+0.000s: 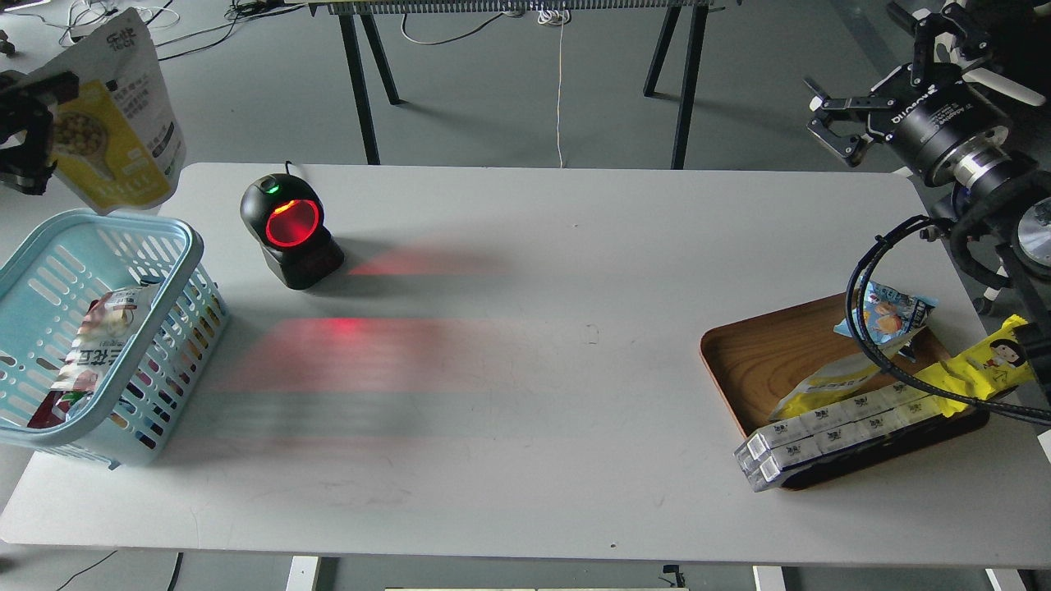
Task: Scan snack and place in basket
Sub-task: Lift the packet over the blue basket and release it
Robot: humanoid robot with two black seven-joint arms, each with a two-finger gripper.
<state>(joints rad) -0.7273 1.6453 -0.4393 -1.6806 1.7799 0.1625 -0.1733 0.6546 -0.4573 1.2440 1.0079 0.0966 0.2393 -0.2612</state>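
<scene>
One glossy stand-up snack point(111, 123), yellow front, white top, hangs pinched in the left gripper point(33, 135) just above the slotted light-blue plastic basket point(176, 271); right gripper point(837, 123) spread, empty, far from it.

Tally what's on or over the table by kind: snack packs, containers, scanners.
Snack packs: 6 – snack held by left gripper, red-white pack in basket, blue bag, pale yellow pack, cartoon-face packet, white boxed pack
Containers: 2 – basket, wooden tray
Scanners: 1 – scanner
Total: 9
</scene>
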